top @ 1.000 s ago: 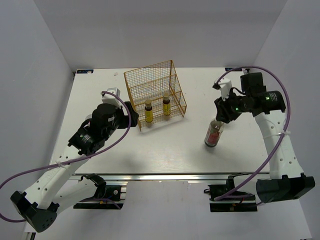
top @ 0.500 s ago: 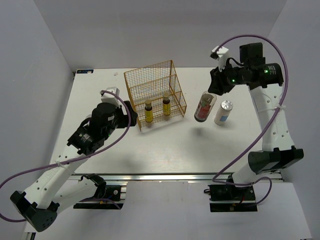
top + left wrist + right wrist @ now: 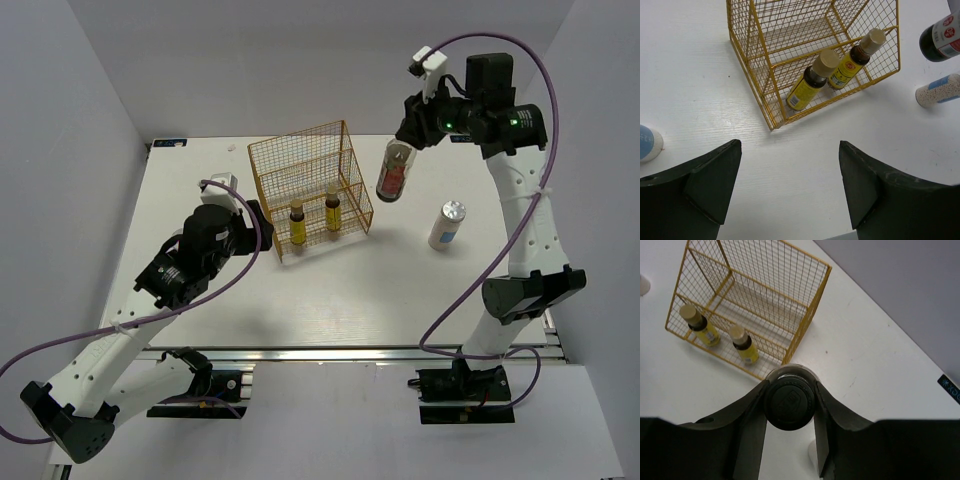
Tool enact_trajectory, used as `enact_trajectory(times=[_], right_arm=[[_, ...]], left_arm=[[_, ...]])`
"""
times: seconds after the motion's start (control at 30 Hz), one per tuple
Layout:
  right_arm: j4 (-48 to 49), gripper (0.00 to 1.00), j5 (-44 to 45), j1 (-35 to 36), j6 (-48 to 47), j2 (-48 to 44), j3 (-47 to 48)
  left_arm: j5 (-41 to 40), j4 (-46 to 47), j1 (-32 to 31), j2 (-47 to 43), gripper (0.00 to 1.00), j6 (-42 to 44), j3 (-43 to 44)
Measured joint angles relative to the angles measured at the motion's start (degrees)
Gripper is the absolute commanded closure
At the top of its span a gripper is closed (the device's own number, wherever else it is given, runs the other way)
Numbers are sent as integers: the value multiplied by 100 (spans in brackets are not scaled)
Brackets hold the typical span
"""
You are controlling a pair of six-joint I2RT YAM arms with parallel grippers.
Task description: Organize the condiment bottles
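Observation:
My right gripper (image 3: 404, 141) (image 3: 790, 404) is shut on the black cap of the dark brown bottle (image 3: 392, 172) (image 3: 940, 40) with the reddish label. It holds the bottle in the air just right of the gold wire rack (image 3: 272, 172). Two small amber-yellow bottles (image 3: 297, 222) (image 3: 332, 212) stand in the rack's front shelf; both amber bottles (image 3: 808, 84) (image 3: 854, 55) also show in the left wrist view. A white grey-lidded bottle (image 3: 446, 225) (image 3: 938, 91) stands on the table to the right. My left gripper (image 3: 258, 226) (image 3: 790, 185) hangs open and empty left of the rack.
Another white bottle (image 3: 647, 143) with a blue label stands left of the rack, at the left wrist view's edge. The rack's upper shelf (image 3: 760, 297) holds nothing. White walls close in the table (image 3: 330, 290) on three sides.
My right arm lifted the dark brown bottle off the front right of the table and carried it back and left to beside the rack. The left arm stayed still.

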Motion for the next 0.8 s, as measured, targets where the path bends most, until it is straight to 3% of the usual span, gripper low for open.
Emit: enact_trajectory(times=[0.47, 0.8], right_arm=[[1818, 100, 151, 275, 621, 737, 448], [2612, 100, 166, 455, 1045, 1027, 662]], left_arm=[[-131, 11, 0, 166, 12, -2, 31], [-186, 103, 0, 225, 12, -42, 33]])
